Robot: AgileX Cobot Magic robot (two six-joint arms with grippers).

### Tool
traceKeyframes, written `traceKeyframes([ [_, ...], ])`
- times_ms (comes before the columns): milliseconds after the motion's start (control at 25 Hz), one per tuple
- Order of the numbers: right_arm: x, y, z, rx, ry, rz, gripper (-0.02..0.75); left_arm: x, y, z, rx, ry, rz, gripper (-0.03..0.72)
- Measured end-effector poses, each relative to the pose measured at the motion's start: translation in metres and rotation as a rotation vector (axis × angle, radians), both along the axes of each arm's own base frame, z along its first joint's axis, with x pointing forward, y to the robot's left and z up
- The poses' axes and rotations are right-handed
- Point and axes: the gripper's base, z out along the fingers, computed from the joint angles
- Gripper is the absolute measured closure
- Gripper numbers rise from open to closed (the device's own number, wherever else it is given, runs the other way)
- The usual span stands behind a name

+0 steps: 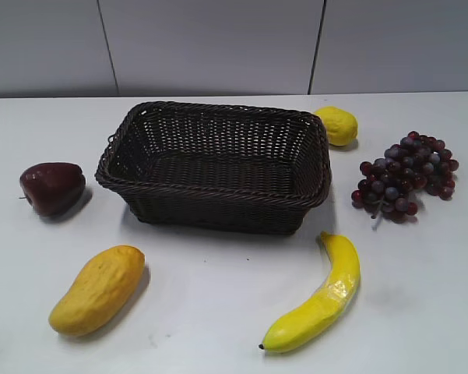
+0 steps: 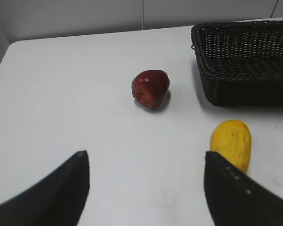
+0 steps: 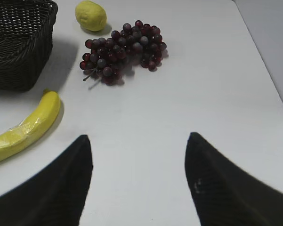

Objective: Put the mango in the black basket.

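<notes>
Mango (image 1: pixel 98 289), an oblong yellow-orange fruit with dimpled matte skin, lies on the white table near the front left corner of the empty dark woven wicker basket (image 1: pixel 218 204). It looks firm, moderately heavy and grippy; its plump middle suits a grasp. Left gripper (image 2: pixel 146 188) and right gripper (image 3: pixel 139 181) hang spread, empty.

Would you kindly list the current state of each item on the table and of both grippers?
mango: lying on the table, front left of the basket, untouched
black basket: upright, empty
apple: on the table, left of the basket
lemon: by the basket's far right corner
grapes: bunch lying right of the basket
banana: lying front right
left gripper: open, holding nothing
right gripper: open, holding nothing
</notes>
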Motion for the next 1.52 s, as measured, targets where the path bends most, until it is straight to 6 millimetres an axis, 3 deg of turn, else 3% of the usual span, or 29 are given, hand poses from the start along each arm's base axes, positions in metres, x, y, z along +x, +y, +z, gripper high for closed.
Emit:
traceKeyframes([
  [720,0.0,0.0,0.0,0.0,0.001,0.0,0.26,0.0,0.0,0.001,-0.001,-0.006,0.0,0.114],
  [960,0.0,0.0,0.0,0.0,0.001,0.0,0.26,0.006,0.0,0.013,-0.017,-0.08,0.007,0.114],
  [1280,0.0,0.0,0.0,0.0,0.001,0.0,0.26,0.054,-0.011,0.026,-0.062,-0.036,-0.023,0.115],
  [1520,0.0,0.0,0.0,0.0,0.001,0.0,0.26,0.098,-0.021,0.019,-0.059,0.084,-0.071,0.115],
])
